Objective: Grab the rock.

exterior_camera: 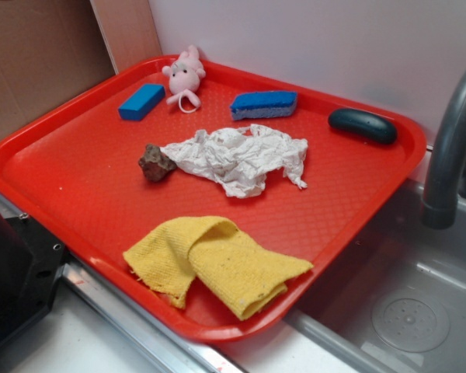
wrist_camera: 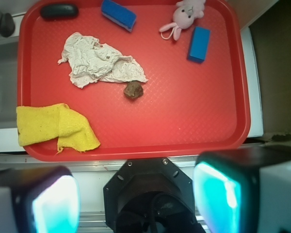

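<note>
Gripper (wrist_camera: 136, 199) hangs high over the near edge of the red tray (wrist_camera: 208, 116), its two fingers (wrist_camera: 218, 194) spread wide apart and holding nothing. On the tray, the rock (exterior_camera: 156, 162) lies near the middle, touching or just beside one end of a crumpled paper towel (exterior_camera: 241, 158). A folded yellow cloth (exterior_camera: 213, 263) lies at the front edge. Along the far side are two blue sponges (exterior_camera: 141, 102), a pink plush toy (exterior_camera: 184, 75) between them, and a dark oval object (exterior_camera: 363, 125). A grey faucet (exterior_camera: 449, 155) stands beside the tray.
</note>
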Robot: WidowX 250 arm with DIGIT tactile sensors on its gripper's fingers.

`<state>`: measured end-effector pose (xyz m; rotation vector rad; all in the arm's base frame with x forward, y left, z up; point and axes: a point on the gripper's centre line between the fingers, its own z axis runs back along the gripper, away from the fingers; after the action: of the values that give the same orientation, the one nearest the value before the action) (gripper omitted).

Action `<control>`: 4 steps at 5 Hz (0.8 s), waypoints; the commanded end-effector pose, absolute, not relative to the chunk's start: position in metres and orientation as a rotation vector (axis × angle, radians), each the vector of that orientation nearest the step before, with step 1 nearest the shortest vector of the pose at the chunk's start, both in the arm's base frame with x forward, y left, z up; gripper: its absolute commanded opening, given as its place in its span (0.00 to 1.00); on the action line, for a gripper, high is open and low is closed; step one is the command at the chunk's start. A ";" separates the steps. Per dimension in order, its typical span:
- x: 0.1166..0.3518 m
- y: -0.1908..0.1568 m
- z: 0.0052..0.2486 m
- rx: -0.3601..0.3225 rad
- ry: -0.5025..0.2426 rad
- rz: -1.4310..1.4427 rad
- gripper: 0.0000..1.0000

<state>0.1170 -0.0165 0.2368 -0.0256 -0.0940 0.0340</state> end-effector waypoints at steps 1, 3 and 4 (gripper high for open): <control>0.117 -0.017 0.237 -0.026 -0.094 0.034 1.00; 0.156 -0.022 0.168 -0.088 -0.276 0.081 1.00; 0.181 -0.019 0.124 -0.079 -0.245 0.044 1.00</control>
<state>0.1754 -0.0185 0.1152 -0.0790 -0.2044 0.0468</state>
